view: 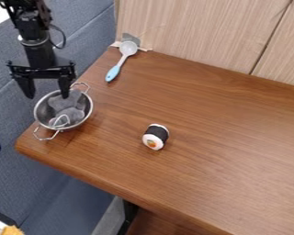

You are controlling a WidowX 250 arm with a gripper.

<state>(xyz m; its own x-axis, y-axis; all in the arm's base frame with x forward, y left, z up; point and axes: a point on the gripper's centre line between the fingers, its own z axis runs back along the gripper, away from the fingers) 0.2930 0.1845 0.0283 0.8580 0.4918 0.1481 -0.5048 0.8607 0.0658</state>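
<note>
The black gripper [48, 92] hangs at the upper left with its two fingers wide apart and nothing between them. Its right finger overlaps the upper rim of a metal colander [82, 117]; whether they touch, I cannot tell. Inside the colander lie a grey thing [68, 102] and a whitish wire-like loop [60, 121]. A sushi roll [156, 137] with a black band and white ends rests on the brown table [223, 137], right of and below the colander. Near the table's back left corner lies a spoon [128, 48] with a light blue handle.
A pale wood-grain panel [198, 34] stands along the table's back edge. Blue-grey seating [26, 165] borders the table on the left. The colander is close to the left table edge, its lower handle near the corner. An orange item [13, 230] shows at the bottom left.
</note>
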